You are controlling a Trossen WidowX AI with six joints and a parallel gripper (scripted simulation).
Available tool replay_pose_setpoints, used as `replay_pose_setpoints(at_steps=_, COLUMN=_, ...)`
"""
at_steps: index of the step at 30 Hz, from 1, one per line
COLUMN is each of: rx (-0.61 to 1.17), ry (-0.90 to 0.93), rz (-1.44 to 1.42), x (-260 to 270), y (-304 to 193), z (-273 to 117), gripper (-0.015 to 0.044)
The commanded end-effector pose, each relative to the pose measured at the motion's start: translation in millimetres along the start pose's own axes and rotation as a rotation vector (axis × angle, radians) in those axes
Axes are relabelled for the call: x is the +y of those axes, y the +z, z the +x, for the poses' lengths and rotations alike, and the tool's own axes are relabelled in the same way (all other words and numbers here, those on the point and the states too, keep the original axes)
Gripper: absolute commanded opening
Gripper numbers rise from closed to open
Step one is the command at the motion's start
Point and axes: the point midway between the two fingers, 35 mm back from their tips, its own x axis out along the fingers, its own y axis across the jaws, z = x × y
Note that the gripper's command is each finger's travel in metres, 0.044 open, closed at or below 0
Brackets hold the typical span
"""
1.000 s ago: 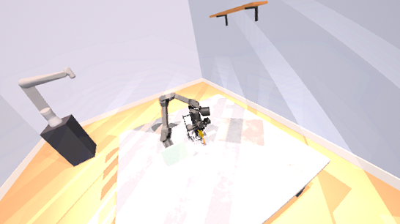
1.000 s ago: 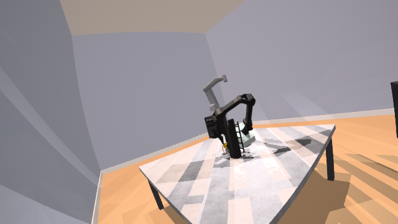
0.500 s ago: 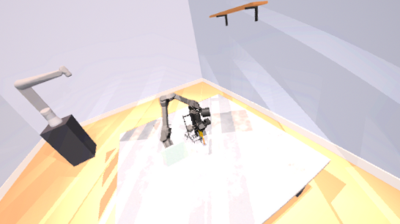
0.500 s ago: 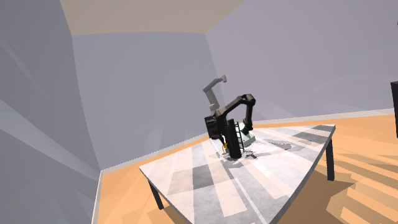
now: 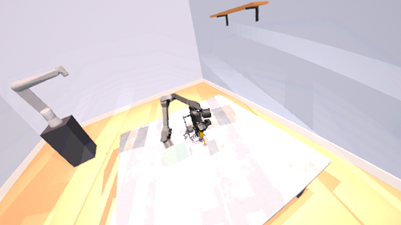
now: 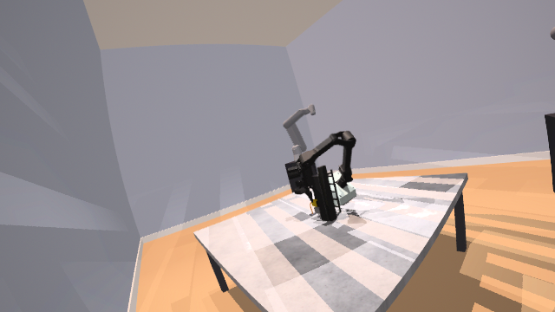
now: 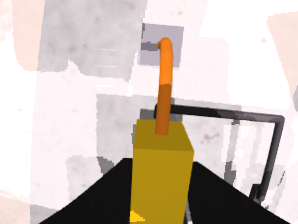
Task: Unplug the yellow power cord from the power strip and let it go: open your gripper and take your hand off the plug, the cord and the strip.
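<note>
The yellow plug (image 7: 161, 187) (image 5: 201, 134) (image 6: 315, 203) sits between the fingers, with its orange cord (image 7: 165, 70) (image 6: 311, 209) coming out of its end and bending down. My gripper (image 7: 160, 168) is shut on the plug, with a black finger against each side. A tall black block (image 6: 327, 197), seemingly the power strip, stands upright right beside the plug in the exterior view. The strip's sockets and the plug's prongs are hidden, so whether they touch cannot be told.
A black wire frame (image 7: 220, 112) stands beside the plug. A pale green box (image 5: 176, 155) (image 6: 349, 196) sits by the arm's base on the table (image 5: 180, 203). A grey arm (image 5: 33, 99) on a black pedestal (image 5: 68, 144) and a wall shelf (image 5: 240, 9) are farther off.
</note>
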Motion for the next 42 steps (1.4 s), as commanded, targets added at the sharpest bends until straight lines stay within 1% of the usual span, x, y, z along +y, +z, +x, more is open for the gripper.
replay_pose_setpoints(at_steps=1, rx=-0.018, ry=0.003, rz=0.005, x=2, y=13, z=-1, gripper=0.0)
replay_pose_setpoints(at_steps=19, rx=-0.019, ry=0.003, rz=0.007, x=2, y=43, z=-4, gripper=0.0)
replay_pose_setpoints(at_steps=22, rx=-0.012, ry=0.001, rz=0.009, x=1, y=35, z=-3, gripper=0.0079)
replay_pose_setpoints(at_steps=32, rx=-0.012, ry=0.001, rz=0.009, x=1, y=35, z=-3, gripper=0.0341)
replay_pose_setpoints(at_steps=36, rx=-0.016, ry=0.002, rz=0.009, x=2, y=59, z=-8, gripper=0.044)
replay_pose_setpoints(at_steps=39, rx=-0.016, ry=0.002, rz=0.009, x=1, y=89, z=-15, gripper=0.044)
replay_pose_setpoints(at_steps=42, rx=-0.015, ry=0.002, rz=0.009, x=0, y=96, z=-16, gripper=0.044)
